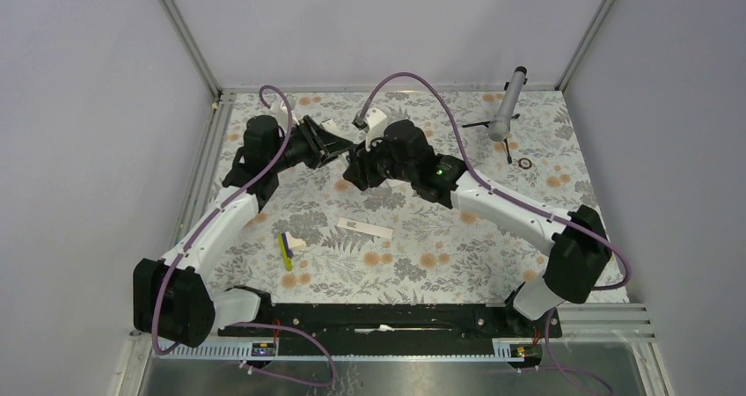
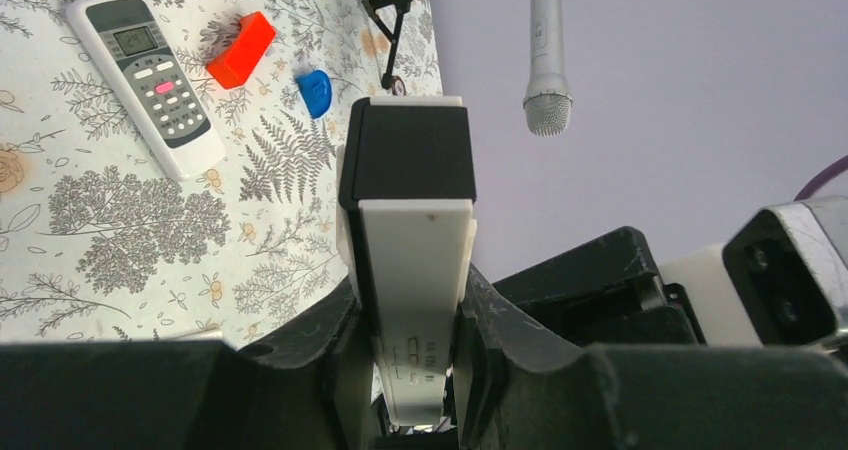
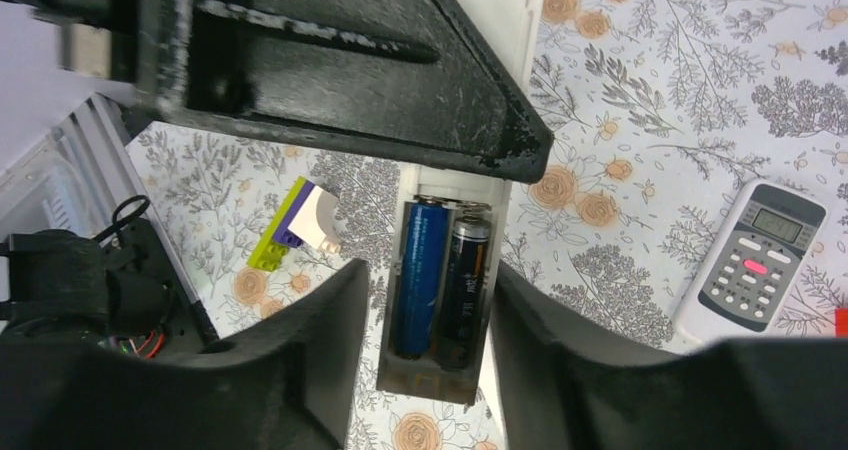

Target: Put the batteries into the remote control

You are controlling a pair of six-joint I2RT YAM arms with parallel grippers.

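My left gripper [image 2: 410, 300] is shut on a slim white handset [image 2: 415, 240] with a black section and holds it in the air at the table's back middle [image 1: 330, 145]. In the right wrist view its battery bay [image 3: 440, 375] is open, and a blue battery [image 3: 418, 275] and a black battery [image 3: 465, 290] lie in it side by side. My right gripper [image 3: 425, 280] is open, one finger on each side of the bay, and meets the left gripper in the top view [image 1: 356, 163]. A light-grey remote control [image 2: 150, 75] with a dark display lies on the table, also in the right wrist view [image 3: 752, 262].
An orange-red block [image 2: 240, 48] and a blue cap [image 2: 315, 90] lie by the grey remote. A long white bar [image 1: 365, 229] and a toy-brick piece [image 1: 286, 248] lie nearer the front. A microphone on a small stand [image 1: 508, 106] is at the back right.
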